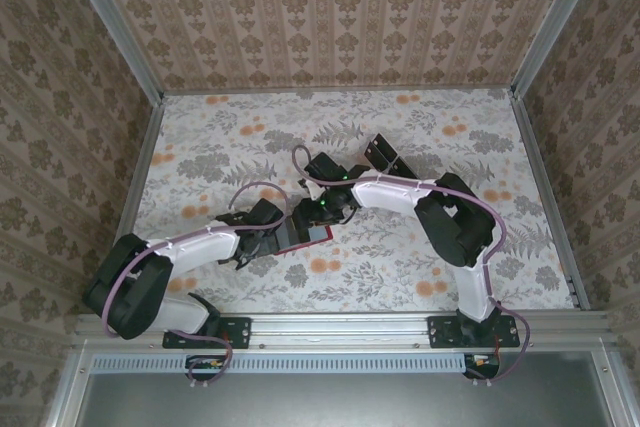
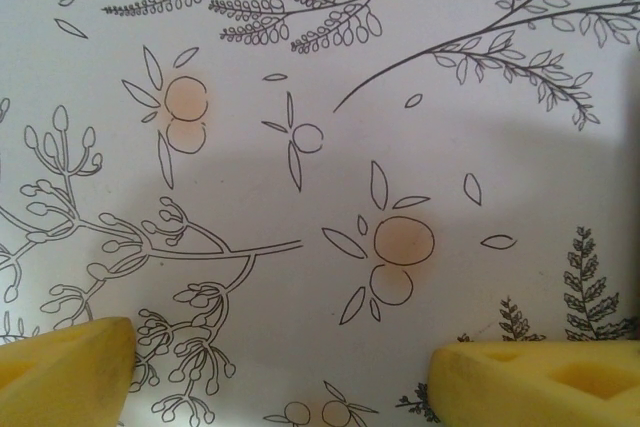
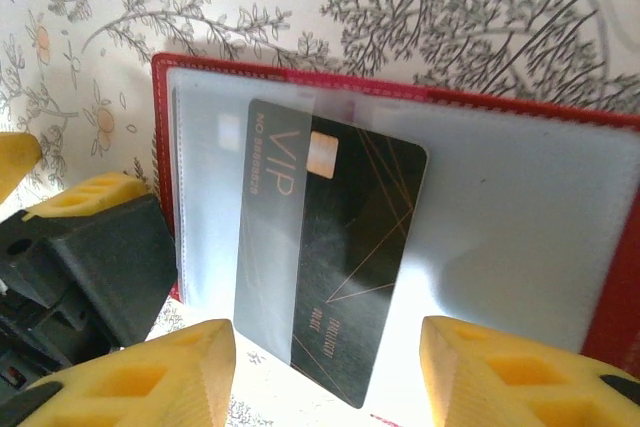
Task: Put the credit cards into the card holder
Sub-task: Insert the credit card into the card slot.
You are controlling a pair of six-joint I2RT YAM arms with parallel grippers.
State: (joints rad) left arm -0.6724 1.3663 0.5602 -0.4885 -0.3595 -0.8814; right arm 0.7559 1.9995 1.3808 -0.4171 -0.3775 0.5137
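Now the black card [image 3: 350, 247] sits slanted, half-slid under a clear sleeve [image 3: 210, 197] of the open red wallet [image 3: 450, 97] on the surface [image 2: 300, 47], the right fingers [image 3: 500, 377] apart either side of its free end, likely to nudge it home, the left fingers [image 2: 540, 382] spread wide, empty.

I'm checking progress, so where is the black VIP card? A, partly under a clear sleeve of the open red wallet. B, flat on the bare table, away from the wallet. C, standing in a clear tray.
A: the right wrist view shows the card lying on the open wallet, its left part under the clear sleeve.
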